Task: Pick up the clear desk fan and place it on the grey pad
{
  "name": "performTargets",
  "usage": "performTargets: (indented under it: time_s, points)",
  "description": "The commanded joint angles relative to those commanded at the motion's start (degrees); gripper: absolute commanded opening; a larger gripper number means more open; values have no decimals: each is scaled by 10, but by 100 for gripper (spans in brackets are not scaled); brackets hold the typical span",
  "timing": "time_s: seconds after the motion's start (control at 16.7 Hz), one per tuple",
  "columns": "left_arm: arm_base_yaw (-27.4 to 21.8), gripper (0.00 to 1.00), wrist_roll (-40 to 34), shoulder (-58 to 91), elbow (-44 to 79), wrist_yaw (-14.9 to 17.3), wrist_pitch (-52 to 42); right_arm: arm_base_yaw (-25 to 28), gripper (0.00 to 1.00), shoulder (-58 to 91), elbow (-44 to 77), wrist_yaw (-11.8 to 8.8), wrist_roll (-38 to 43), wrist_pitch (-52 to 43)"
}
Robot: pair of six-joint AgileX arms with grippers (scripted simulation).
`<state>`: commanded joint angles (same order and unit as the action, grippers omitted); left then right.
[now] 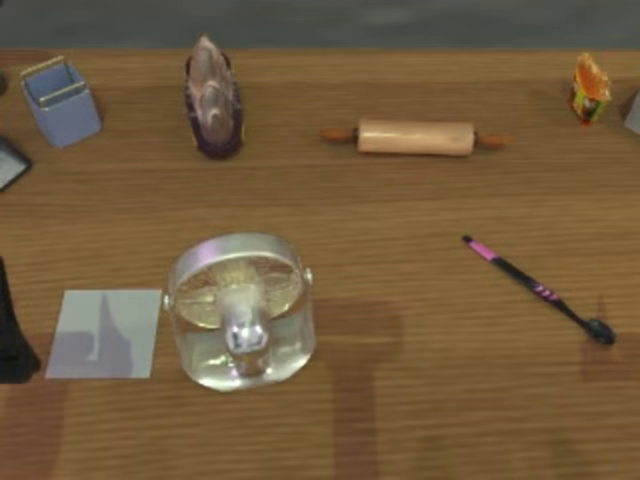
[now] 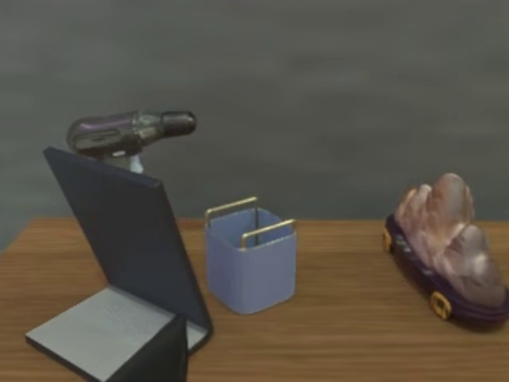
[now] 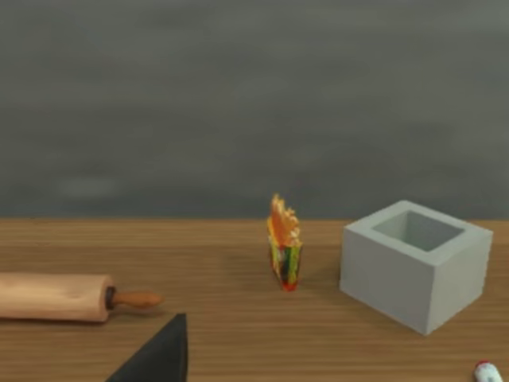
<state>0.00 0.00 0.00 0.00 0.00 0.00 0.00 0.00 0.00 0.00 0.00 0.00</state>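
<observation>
The clear desk fan (image 1: 240, 310), glassy with a silvery rim, pale blades and a silver hub, rests on the table left of centre. The grey pad (image 1: 105, 333) lies flat just to its left, its edge next to the fan, with nothing on it. My left arm (image 1: 12, 340) is a dark shape at the table's left edge, beside the pad. In the left wrist view one dark finger (image 2: 159, 354) shows with nothing held. The right gripper is out of the top view. Its wrist view shows one dark finger (image 3: 163, 354) over bare wood, far from the fan.
Along the back stand a blue-grey open box (image 1: 60, 100), a purple-and-cream iron-shaped object (image 1: 213, 97), a rolling pin (image 1: 415, 137) and an orange packet (image 1: 590, 88). A pink-and-black toothbrush (image 1: 535, 288) lies right. A dark hinged panel (image 2: 119, 239) and a grey box (image 3: 413, 263) sit near the corners.
</observation>
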Motion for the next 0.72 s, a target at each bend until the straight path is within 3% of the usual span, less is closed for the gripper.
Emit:
performTargets:
  time_s: [0.3,0.72]
  points:
    - [-13,100,21,36,35,0,-35,0,100,0,0,0,0,0]
    - [-98,100,150,324,298,-2,-259,0,100,0,0,0,0,0]
